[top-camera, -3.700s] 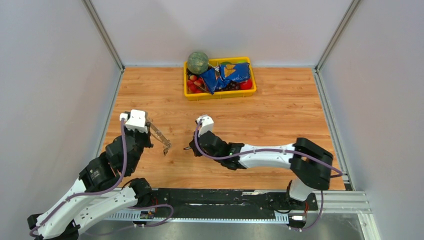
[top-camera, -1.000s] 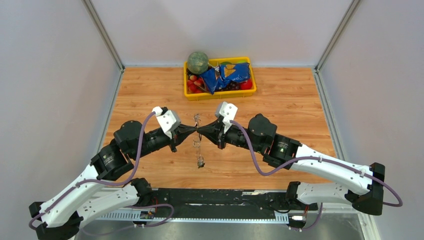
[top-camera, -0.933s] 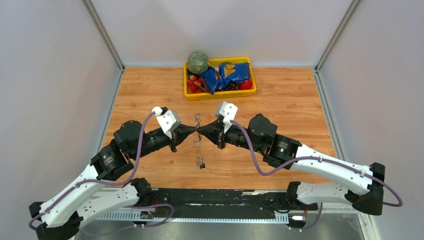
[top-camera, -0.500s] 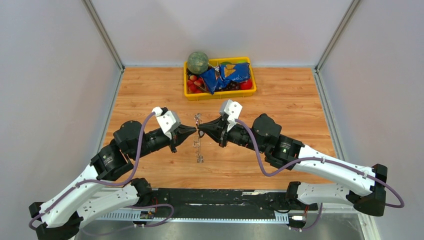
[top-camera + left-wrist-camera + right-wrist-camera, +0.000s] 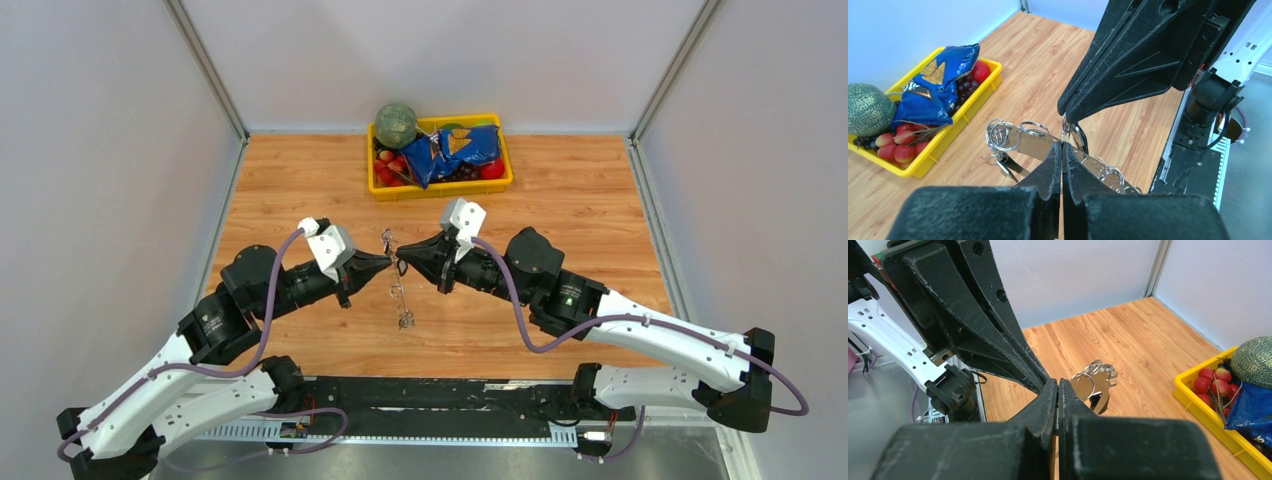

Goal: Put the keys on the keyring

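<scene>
Top external view shows yellow tray (image 5: pixel 440 189) (melon (image 5: pixel 396 124), blue bag (image 5: pixel 455 152)) beyond keyring (image 5: pixel 398 290).

Off the surface at mid-table: keyring (image 5: pixel 396 272), with left gripper (image 5: pixel 387 262) on its left and right gripper (image 5: pixel 402 266) on its right, tips facing. Behind, at the far edge of table (image 5: pixel 560 230): tray (image 5: pixel 441 188), holding 1 melon (image 5: pixel 396 124) at its left end, bag (image 5: pixel 455 152) right of that.

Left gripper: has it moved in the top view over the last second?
Yes. The black two-finger left gripper has backed off down-left in the top view, ending farther from the fixed yellow plastic tray.
</scene>
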`<state>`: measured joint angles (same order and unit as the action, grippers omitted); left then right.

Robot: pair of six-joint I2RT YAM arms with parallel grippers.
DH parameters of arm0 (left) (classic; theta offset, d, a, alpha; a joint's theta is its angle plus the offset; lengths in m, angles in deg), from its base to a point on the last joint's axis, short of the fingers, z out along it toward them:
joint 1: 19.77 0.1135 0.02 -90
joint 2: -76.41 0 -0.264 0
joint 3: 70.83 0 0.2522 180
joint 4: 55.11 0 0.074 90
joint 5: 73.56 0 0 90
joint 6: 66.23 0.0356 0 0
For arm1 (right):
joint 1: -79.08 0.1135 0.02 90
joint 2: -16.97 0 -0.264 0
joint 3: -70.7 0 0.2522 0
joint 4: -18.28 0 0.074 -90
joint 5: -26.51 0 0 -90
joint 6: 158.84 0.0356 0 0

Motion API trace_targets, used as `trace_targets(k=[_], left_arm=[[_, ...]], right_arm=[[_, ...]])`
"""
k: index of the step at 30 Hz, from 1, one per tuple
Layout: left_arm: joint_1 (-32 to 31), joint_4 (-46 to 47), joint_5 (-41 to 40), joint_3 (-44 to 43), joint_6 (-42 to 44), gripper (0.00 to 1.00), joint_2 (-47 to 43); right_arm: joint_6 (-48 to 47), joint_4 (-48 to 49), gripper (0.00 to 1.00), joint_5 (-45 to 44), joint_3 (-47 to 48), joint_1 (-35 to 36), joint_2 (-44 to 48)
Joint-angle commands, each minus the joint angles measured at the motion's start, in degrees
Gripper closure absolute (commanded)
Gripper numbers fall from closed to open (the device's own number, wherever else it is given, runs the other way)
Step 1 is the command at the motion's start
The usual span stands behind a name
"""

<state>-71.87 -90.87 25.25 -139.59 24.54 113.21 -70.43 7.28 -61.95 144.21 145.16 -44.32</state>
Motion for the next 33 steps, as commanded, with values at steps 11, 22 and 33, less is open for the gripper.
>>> trace_targets(k=[11,22,33], left_arm=[[-0.01,7.42,3.82,1.69,-0.02,1.0,-4.24],[-0.02,8.19,3.68,2.01,-0.25,1.0,-4.18],[-0.02,8.63,4.26,2.25,-0.27,1.0,-4.29]], right_arm=[[1.31,3.04,1.0,-2.5,1.08,-0.22,0.96],[3.33,3.5,1.0,-0.29,0.86,-0.19,0.75],[3.33,4.48,1.0,-1.51,0.39,-0.25,0.46]])
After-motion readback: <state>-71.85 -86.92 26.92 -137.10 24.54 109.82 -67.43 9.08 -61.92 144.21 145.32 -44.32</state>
